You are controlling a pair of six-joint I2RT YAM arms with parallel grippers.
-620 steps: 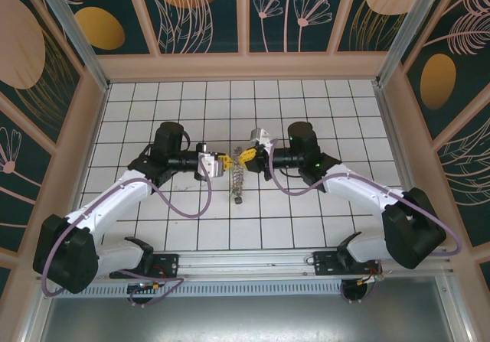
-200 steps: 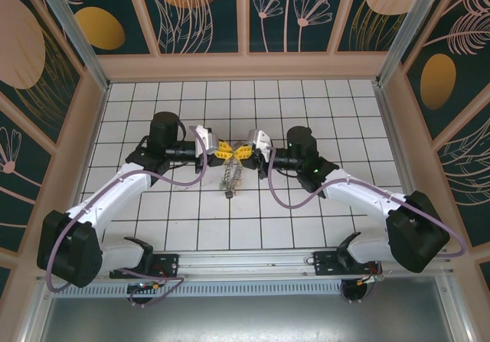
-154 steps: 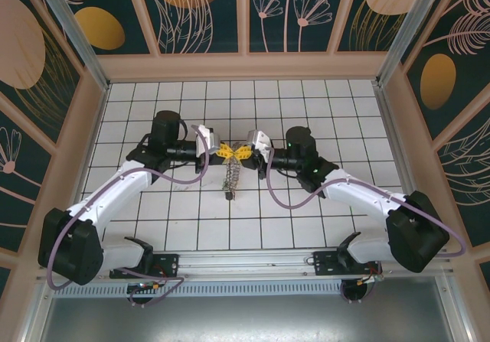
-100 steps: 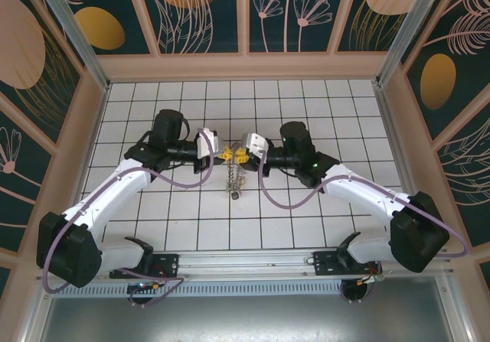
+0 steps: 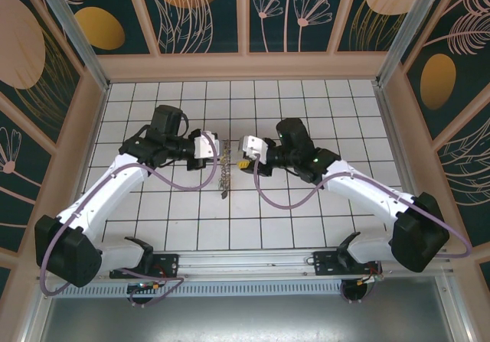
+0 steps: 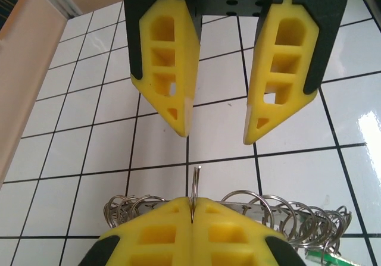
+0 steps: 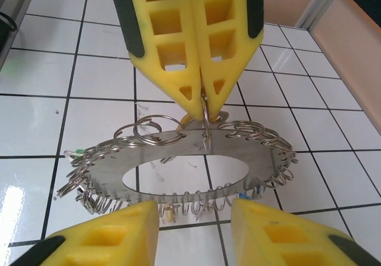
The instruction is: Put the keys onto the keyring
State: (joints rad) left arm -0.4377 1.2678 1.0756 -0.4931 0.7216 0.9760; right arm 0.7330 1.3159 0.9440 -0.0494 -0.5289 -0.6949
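Keyring (image 7: 178, 151) long-axis-down under left pincer (image 7: 203, 99)

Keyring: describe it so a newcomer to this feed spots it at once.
On the white tiled table, look above its middle, where the left end effector is shut on one wire loop. The keyring hangs from that loop: a flat grey oval plate with a hole. Unlike the yellow fingers around it, its rim is fringed with small metal rings.
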